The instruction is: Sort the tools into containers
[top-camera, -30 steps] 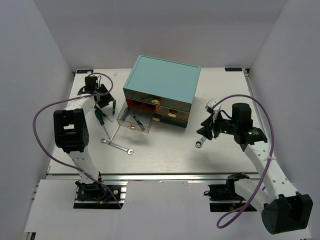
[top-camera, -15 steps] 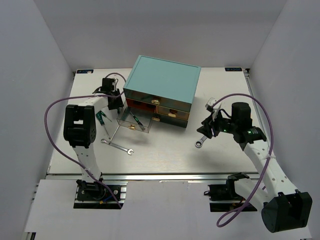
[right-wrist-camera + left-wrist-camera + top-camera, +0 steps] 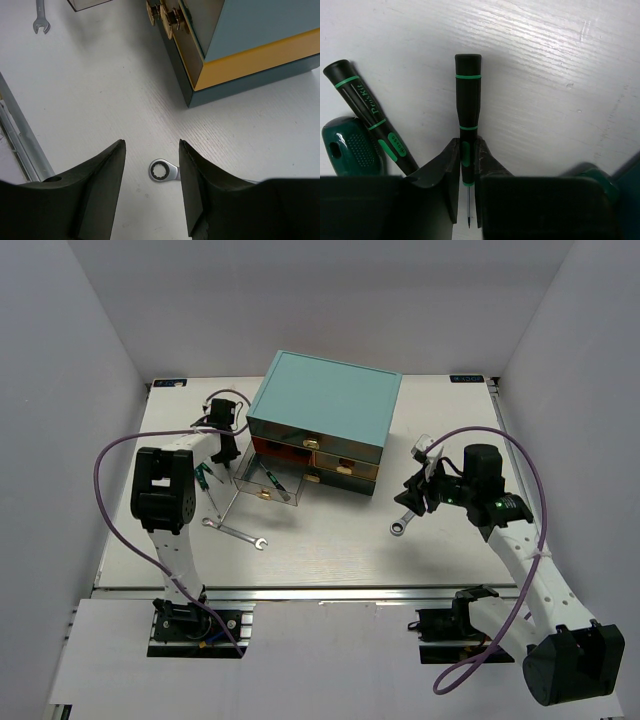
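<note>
Green-banded black screwdriver (image 3: 468, 100) sits clamped in the narrow jaws of the left gripper (image 3: 466, 152), a twin screwdriver (image 3: 367, 117) just left of them; a third screwdriver (image 3: 277, 485) lies in the pulled-out clear drawer (image 3: 240, 472), while the silver open-ended wrench (image 3: 235, 532) and the silver ring-ended wrench (image 3: 161, 172) lie unsorted, the latter beneath the half-open jaws of the right gripper (image 3: 151, 150).

A white table (image 3: 330, 550) with a faint wood grain fills the middle. 3 plain pale grey walls box it in: the back wall (image 3: 320, 300) at 12 o'clock, the left wall (image 3: 50, 440) at 9 o'clock, the right wall (image 3: 590, 390) at 3 o'clock. A silver metal rail (image 3: 330, 592) edges the table at 6 o'clock. Light is soft and even, shadows weak.
</note>
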`<action>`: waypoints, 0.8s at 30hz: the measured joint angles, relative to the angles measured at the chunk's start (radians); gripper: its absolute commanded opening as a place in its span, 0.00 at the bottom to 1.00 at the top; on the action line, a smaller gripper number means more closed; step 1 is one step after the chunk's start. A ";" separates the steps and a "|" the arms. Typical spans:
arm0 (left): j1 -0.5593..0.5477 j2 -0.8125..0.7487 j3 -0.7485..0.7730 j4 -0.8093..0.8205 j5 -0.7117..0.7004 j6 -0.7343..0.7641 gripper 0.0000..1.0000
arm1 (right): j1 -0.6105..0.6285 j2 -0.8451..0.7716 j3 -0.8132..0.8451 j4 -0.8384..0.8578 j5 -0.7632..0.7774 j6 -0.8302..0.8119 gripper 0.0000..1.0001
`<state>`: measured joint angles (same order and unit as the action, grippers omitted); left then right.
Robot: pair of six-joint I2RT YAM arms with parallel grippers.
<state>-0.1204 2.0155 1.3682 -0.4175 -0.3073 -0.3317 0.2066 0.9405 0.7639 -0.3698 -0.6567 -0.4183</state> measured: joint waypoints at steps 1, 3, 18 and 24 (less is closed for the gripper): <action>0.000 0.000 0.000 -0.002 -0.002 -0.003 0.00 | 0.000 -0.001 0.000 0.000 0.000 0.000 0.52; 0.000 -0.002 0.000 -0.006 -0.003 -0.010 0.00 | 0.000 -0.005 0.000 0.000 0.000 0.000 0.53; 0.014 -0.468 -0.089 -0.115 0.089 -0.145 0.00 | 0.000 -0.016 0.000 0.002 0.000 0.011 0.52; 0.017 -0.692 -0.193 -0.144 0.208 -0.183 0.00 | 0.000 -0.019 0.000 0.006 -0.001 0.011 0.52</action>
<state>-0.1032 1.3235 1.1751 -0.5613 -0.0994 -0.5148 0.2066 0.9218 0.7643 -0.3634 -0.6575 -0.4068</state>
